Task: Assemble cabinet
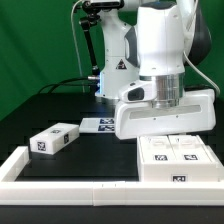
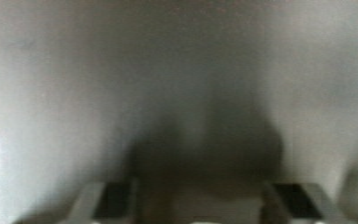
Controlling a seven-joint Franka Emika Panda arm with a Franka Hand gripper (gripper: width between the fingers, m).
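The cabinet's large white shell (image 1: 165,118) stands at the exterior view's right, right under the arm's hand. My gripper (image 1: 158,100) is down close to the table, and the shell hides the fingertips there. In the wrist view the two fingertips (image 2: 119,200) stand wide apart. A blurred white surface (image 2: 87,90) lies very close, with a dark shadow between the jaws. The gripper (image 2: 208,203) looks open. A flat white part with tags (image 1: 175,160) lies in front of the shell. A small white box part (image 1: 54,141) lies at the left.
The marker board (image 1: 98,125) lies on the black table behind the small box. A low white border frame (image 1: 70,186) runs along the front and left edges. The robot base (image 1: 112,72) stands at the back before a green backdrop.
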